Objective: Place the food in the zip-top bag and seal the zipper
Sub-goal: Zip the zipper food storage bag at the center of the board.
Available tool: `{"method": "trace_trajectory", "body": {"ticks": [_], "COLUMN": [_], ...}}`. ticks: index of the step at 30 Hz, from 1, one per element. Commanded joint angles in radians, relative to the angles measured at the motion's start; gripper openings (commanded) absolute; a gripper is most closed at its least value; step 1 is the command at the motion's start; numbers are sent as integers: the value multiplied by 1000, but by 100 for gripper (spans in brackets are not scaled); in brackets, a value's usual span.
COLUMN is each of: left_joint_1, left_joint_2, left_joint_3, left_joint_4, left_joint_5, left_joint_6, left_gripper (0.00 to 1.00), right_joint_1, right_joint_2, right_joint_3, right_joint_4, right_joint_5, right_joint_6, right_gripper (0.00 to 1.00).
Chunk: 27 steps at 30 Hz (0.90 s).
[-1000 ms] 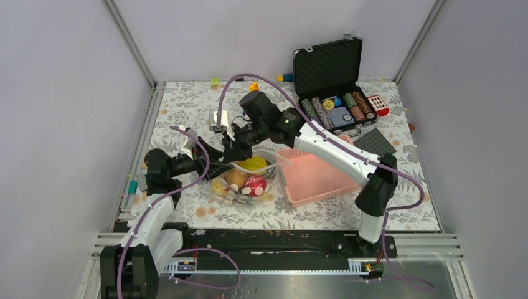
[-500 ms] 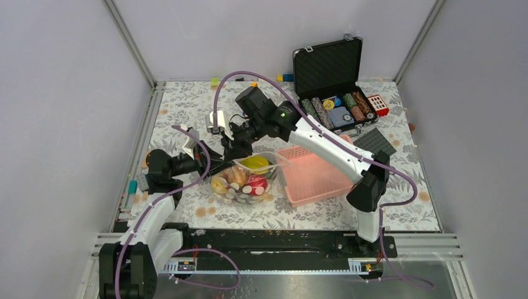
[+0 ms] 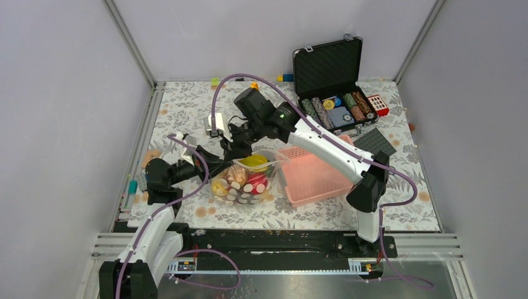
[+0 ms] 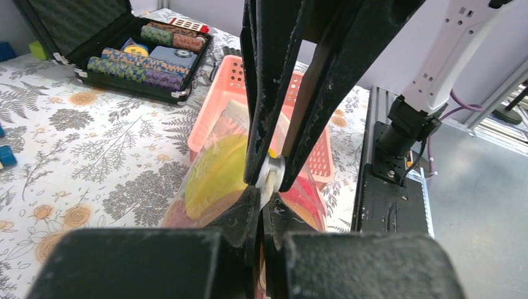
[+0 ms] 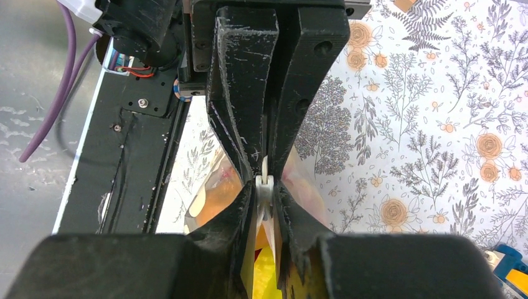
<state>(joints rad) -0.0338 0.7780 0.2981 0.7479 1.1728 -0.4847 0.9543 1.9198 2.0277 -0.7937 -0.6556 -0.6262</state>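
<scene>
1. Step in hand, judged: sealing. Pinching the zipper (image 4: 270, 177) with the left gripper (image 3: 216, 164) and the right gripper (image 3: 233, 152) at one spot, fingertips meeting tip to tip. Doing it well: anchoring with the left, drawing the right along the strip toward the basket side, pressing steadily, holding the strip taut, avoiding trapping film or food in the track.
2. Left gripper: one; closing almost fully on the strip.
3. Zip-top bag (image 3: 244, 190): one; lying on the table (image 3: 187, 106) between the left arm and the pink basket (image 3: 317, 180), mouth end lifting toward the grippers.
4. Food (image 3: 255, 164): showing about four pieces through the film (two yellow, one orange-brown, one red), all sitting inside; exact count uncertain.
5. Right gripper: one; clamping almost shut on the same strip.
6. Pink basket: one. Black case (image 3: 327, 65): one, standing open.
</scene>
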Motion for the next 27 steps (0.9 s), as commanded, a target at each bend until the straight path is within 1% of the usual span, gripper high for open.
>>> {"method": "trace_trajectory", "body": {"ticks": [1,4,8,11,23,27], "left_joint_1": [3,3,3,4,3,4], "left_joint_2": [-32,-29,-22,-25,-37,-51], "left_joint_3": [6,-18,-28,-37,-47,-42], "left_joint_4": [16,82,148,194,200,146], "left_joint_5": [-70,-71,-7,6,-21,-41], "left_joint_6": [79,59,26,2,11,39], "left_gripper": [0,0,0,0,0,0], "right_joint_1": [-3,-3,-3,-3,-3,-3], "right_joint_2": [-35,-47,-58,-59,-112,-136], "right_joint_3": [-13,-38,-59,-71,-163,-204], "right_joint_4": [-47,-46,-45,-42,-29,-13], "right_joint_5": [77,96,116,124,204,230], "right_joint_6": [-19,-25,-28,-26,-37,-36], "right_gripper": [4,5,5,5,5,5]}}
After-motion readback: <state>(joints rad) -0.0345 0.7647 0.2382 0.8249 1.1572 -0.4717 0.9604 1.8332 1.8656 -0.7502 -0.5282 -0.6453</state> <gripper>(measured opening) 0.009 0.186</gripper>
